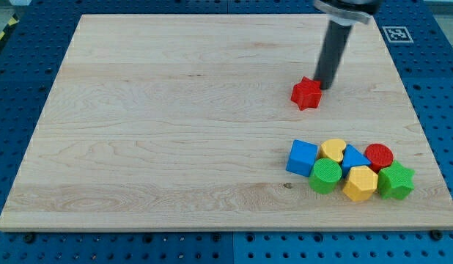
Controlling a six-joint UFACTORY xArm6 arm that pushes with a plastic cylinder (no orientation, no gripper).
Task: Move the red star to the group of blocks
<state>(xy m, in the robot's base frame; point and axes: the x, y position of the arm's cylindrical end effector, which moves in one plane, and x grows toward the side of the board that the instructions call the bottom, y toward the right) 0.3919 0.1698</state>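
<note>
The red star (306,93) lies on the wooden board (175,125) at the view's right, above the middle. My tip (326,86) stands at the star's upper right edge, touching or nearly touching it. The group of blocks sits lower, near the view's bottom right: a blue cube (302,158), a yellow heart-shaped block (333,149), a blue triangular block (353,159), a red cylinder (379,155), a green cylinder (326,176), a yellow hexagon (360,182) and a green star (396,181). A gap of bare board separates the red star from the group.
The board lies on a blue perforated table (21,88). A black-and-white marker tag (396,34) sits off the board at the view's top right. The arm's dark rod (333,51) comes down from the view's top.
</note>
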